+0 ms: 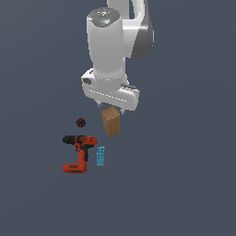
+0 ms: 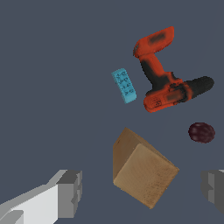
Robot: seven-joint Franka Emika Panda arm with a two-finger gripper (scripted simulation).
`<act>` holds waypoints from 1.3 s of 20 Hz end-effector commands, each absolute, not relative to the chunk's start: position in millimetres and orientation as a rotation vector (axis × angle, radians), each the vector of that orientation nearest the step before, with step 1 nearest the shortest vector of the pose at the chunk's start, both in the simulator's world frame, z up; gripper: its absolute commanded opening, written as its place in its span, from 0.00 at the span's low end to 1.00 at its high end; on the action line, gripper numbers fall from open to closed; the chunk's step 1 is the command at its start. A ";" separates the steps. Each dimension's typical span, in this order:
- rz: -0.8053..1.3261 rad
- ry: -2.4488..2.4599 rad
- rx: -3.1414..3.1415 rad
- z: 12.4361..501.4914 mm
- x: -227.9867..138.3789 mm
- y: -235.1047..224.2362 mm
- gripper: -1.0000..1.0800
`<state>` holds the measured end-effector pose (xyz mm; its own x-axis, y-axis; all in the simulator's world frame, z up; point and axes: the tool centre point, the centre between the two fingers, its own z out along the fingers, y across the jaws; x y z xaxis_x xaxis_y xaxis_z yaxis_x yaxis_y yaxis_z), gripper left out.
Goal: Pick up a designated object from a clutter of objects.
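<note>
Four things are lying on the dark grey table, and the wooden block is serving as the landmark among them. It is standing upright, tan-brown and unmarked, directly beneath the white arm's gripper, whose fingertips are hanging just above its top face without visibly touching it. Seen from the wrist view, the block is sitting between the two grey fingers, one on each side and both well clear of its faces, so the jaws are standing wide open and gripping nothing. Toward the exterior view's left of the block, the small dark red ball is resting near it but apart. Below the block in the exterior view, and toward that view's left, the orange-and-black power drill is lying on its side. Just beside the drill, on the side nearer the block, the small cyan bar is lying flat, separate from both. In the wrist view the drill, the cyan bar and the ball are all showing beyond the block, none of them touching it.
</note>
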<state>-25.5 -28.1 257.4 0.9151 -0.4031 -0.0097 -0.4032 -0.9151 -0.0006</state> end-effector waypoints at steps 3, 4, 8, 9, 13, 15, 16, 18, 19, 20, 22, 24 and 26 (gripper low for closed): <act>0.012 0.829 -3.028 243.8 -35.0 -29.8 0.96; 0.011 0.869 -3.017 240.9 -37.2 -30.2 0.96; 0.009 1.027 -2.968 229.3 -46.2 -31.6 0.96; 0.008 1.066 -2.955 226.4 -48.6 -31.9 0.96; 0.005 1.217 -2.896 215.3 -58.0 -33.2 0.96; 0.004 1.283 -2.868 210.5 -62.3 -33.7 0.96; 0.004 1.312 -2.854 208.3 -64.3 -33.9 0.96; 0.003 1.366 -2.829 204.4 -67.9 -34.3 0.96; 0.002 1.389 -2.818 202.7 -69.5 -34.5 0.96; 0.002 1.411 -2.807 201.1 -71.0 -34.6 0.96; 0.001 1.449 -2.788 198.4 -73.7 -34.9 0.96; 0.001 1.478 -2.772 196.2 -75.8 -35.1 0.96; 0.000 1.501 -2.760 194.6 -77.4 -35.2 0.96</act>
<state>-76.1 -35.1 195.9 0.5560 -0.8312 -0.0006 -0.8312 -0.5560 0.0005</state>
